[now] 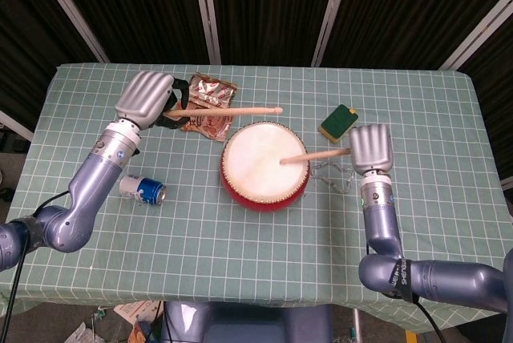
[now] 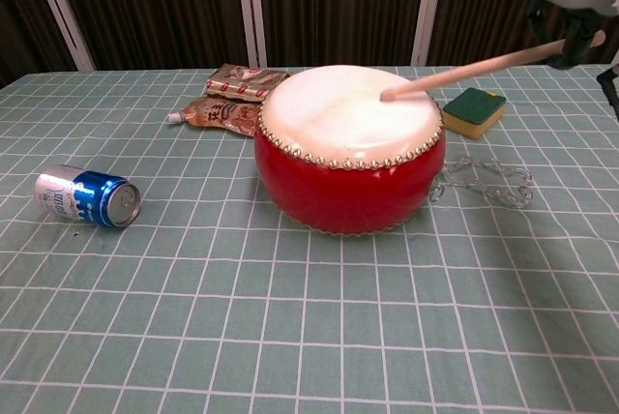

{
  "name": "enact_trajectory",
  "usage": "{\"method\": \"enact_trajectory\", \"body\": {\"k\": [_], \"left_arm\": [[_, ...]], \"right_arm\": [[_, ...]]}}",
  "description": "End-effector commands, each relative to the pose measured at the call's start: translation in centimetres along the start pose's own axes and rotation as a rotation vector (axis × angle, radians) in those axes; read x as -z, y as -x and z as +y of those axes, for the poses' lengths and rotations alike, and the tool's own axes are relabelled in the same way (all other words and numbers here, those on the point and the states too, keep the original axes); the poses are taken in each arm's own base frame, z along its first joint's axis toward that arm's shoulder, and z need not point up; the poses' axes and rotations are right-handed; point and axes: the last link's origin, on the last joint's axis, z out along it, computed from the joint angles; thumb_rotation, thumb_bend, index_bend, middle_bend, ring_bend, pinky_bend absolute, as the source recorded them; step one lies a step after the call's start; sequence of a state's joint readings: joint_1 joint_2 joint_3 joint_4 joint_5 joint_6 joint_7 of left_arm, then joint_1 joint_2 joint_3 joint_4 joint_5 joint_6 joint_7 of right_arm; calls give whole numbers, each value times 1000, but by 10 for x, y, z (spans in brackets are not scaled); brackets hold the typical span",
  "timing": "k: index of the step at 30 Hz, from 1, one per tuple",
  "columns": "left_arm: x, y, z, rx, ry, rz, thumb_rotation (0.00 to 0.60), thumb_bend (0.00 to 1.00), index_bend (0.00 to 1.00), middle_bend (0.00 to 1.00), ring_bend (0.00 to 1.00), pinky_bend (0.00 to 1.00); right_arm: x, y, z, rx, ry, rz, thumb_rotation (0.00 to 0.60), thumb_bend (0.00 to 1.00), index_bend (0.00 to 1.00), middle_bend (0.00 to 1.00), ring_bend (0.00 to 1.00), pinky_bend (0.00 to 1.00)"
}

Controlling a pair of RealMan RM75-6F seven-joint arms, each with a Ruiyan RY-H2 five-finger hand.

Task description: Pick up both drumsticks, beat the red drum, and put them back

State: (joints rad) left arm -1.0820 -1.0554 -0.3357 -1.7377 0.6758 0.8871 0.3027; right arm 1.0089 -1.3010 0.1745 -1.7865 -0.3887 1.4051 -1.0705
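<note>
The red drum [image 2: 349, 148] sits on the green checked tablecloth [image 2: 290, 337]: a squat round body with glossy red sides, a ring of pale studs under the rim, and a cream skin on top. Left of the drum and nearer lies a blue and silver can [image 2: 87, 196] on its side. Right of the drum lies a coil of clear chain [image 2: 484, 180]. The right hand [image 1: 370, 148], right of the drum, holds a pale wooden drumstick [image 1: 317, 155] whose tip is over the skin. Beyond the drum on the right is a green and yellow sponge [image 1: 337, 123]. Beyond it on the left, the left hand [image 1: 146, 95] grips the second drumstick [image 1: 228, 110] above brown snack packets [image 1: 207, 105].
</note>
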Motion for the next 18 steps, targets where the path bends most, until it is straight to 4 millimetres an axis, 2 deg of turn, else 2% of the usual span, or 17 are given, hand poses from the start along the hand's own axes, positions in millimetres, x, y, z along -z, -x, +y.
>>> {"method": "enact_trajectory", "body": {"k": [1,8,13,18], "left_arm": [[2,3,9,-7,10,-5,600,478,783,1000,1000,1000],[0,13,34,4,33,-24,600,478,783,1000,1000,1000],[-6,22,58,2,54,-25,600,478,783,1000,1000,1000],[-12,37,71,-6,48,-42,600,478,783,1000,1000,1000]], "right_arm": [[9,-5,22,-133,57,68,600,651,967,1000,1000,1000],[21,2,49,-259,82,101,600,651,967,1000,1000,1000],[22,1,67,-289,81,106,600,651,967,1000,1000,1000],[20,5,80,-305,84,94,600,651,966,1000,1000,1000]]}}
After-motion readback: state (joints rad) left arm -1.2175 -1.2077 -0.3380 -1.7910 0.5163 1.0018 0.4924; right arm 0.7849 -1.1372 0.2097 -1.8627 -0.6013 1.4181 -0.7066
